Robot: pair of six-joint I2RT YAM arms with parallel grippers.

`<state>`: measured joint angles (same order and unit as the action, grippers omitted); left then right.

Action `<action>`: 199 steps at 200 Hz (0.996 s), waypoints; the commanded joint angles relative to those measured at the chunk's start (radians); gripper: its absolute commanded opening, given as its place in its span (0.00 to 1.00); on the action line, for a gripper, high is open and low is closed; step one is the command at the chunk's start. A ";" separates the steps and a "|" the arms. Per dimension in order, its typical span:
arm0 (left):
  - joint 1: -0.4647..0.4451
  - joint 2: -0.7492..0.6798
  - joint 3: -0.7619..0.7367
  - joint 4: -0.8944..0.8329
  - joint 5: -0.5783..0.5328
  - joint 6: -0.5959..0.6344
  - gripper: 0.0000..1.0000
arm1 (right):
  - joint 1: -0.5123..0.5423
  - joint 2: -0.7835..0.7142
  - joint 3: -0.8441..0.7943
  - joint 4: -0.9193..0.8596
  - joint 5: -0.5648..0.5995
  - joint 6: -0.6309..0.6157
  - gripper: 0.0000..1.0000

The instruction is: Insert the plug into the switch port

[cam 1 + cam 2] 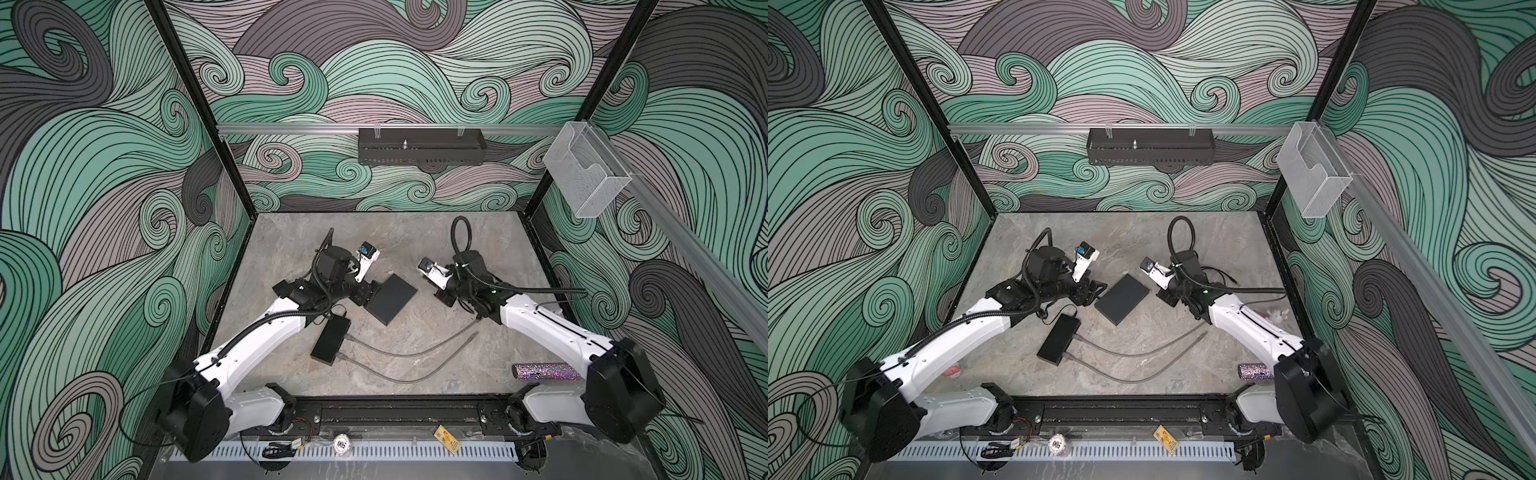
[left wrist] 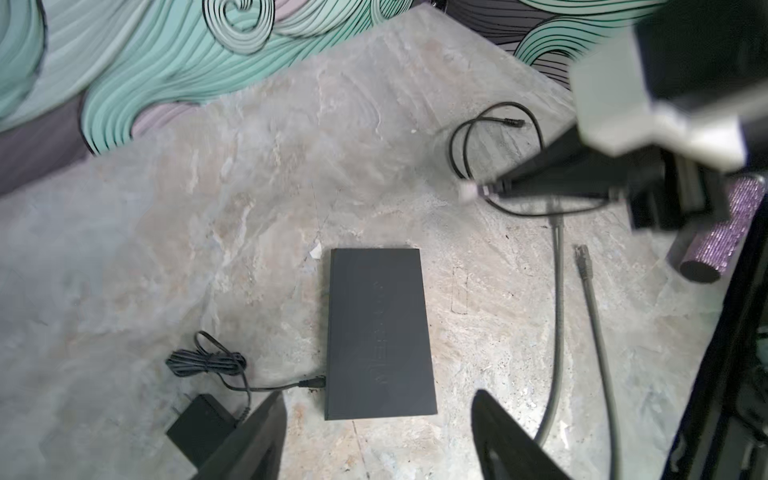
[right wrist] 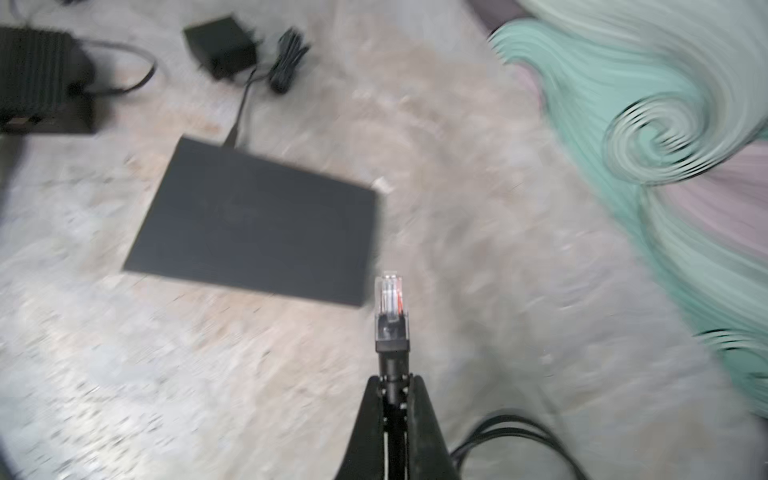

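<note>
The right tool (image 3: pixel 392 380) is pinched shut on the black boot of a clear plastic network plug (image 3: pixel 390 297), which juts straight out past its tips above the grey marbled counter (image 3: pixel 478 249). Just ahead of the plug, off to one side and clear of it, lies the flat black rectangular switch (image 3: pixel 253 224). Beyond the switch the left tool (image 2: pixel 378 394) stands wide open and empty, its tips high above the switch's end nearest them and not touching it.
</note>
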<state>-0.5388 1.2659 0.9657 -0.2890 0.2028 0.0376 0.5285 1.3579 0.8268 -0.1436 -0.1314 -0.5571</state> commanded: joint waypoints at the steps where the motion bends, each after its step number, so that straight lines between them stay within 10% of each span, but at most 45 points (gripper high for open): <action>1: 0.067 0.143 0.074 -0.068 0.132 -0.132 0.64 | 0.011 0.006 -0.055 0.096 -0.174 0.161 0.00; 106: 0.136 0.520 0.328 -0.278 0.213 -0.250 0.52 | 0.103 0.081 -0.176 0.263 -0.169 0.544 0.00; 199: 0.135 0.590 0.327 -0.283 0.266 -0.240 0.46 | 0.169 0.224 -0.316 0.544 -0.146 0.516 0.00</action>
<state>-0.4088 1.8328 1.2797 -0.5407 0.4461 -0.1959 0.6819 1.5608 0.5282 0.2733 -0.3031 -0.0460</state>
